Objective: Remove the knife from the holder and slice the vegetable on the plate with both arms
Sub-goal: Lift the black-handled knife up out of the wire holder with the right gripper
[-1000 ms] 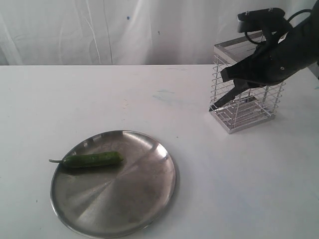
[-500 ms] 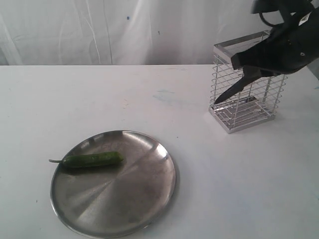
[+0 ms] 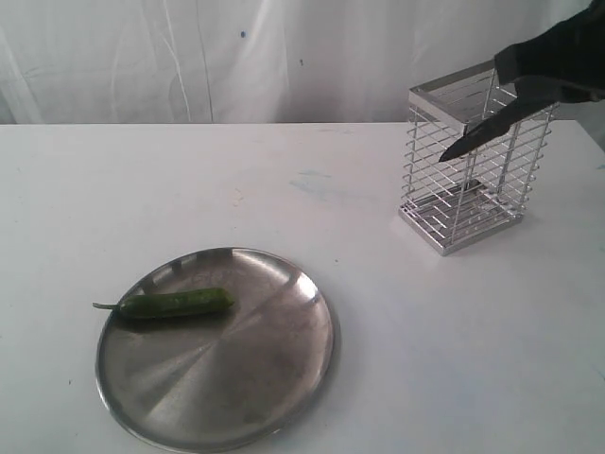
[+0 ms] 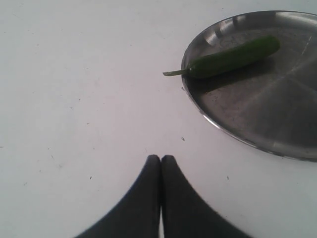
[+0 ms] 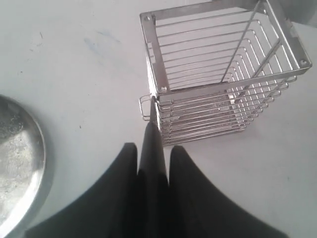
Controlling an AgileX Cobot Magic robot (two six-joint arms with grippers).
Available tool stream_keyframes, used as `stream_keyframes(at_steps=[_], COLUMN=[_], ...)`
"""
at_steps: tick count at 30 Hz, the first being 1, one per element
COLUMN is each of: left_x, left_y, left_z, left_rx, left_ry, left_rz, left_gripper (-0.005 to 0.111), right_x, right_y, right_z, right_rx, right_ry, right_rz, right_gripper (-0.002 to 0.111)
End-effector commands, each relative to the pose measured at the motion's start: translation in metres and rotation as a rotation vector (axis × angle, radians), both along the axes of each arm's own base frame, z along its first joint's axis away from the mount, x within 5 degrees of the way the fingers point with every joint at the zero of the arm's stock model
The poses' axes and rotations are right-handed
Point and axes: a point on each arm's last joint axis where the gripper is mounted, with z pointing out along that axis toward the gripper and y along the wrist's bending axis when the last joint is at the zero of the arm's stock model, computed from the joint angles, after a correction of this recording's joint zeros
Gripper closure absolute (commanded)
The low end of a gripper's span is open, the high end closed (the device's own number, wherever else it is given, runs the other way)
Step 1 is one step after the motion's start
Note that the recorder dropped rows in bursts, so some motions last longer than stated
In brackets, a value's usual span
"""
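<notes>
My right gripper is high at the far right, shut on the black-handled knife. The dark blade slants down-left across the upper front of the chrome wire holder. In the right wrist view the knife sticks out between the fingers of the right gripper, its tip by a top corner of the holder. The green vegetable lies on the left part of the steel plate. My left gripper is shut and empty over bare table, apart from the plate and vegetable.
A white tabletop carries everything, with a white curtain behind it. The plate's rim shows at the edge of the right wrist view. The left arm does not show in the exterior view.
The right gripper has risen and moved right with the knife. The blade tip went from the holder's base up to its upper half. Plate and vegetable have not moved.
</notes>
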Motion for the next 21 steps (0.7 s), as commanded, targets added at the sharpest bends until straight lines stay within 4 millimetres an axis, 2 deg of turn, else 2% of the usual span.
stream_keyframes(at_steps=[1, 16, 20, 21], left_x=[0.000, 0.000, 0.000, 0.000], left_y=[0.000, 0.000, 0.000, 0.000], left_z=[-0.002, -0.002, -0.002, -0.002], left_rx=[-0.016, -0.016, -0.016, -0.016], left_ry=[0.008, 0.008, 0.008, 0.008], left_rz=[0.003, 0.003, 0.003, 0.003], left_gripper=[0.107, 0.107, 0.107, 0.107], right_x=[-0.014, -0.022, -0.027, -0.027], right_y=[0.002, 0.019, 0.033, 0.036], right_z=[0.012, 0.017, 0.012, 0.005], right_rx=[0.076, 0.242, 0.400, 0.448], right_ry=[-0.014, 0.020, 0.049, 0.064], right_rz=[0.005, 0.139, 0.229, 0.242], right_gripper=[0.108, 0.108, 0.108, 0.108])
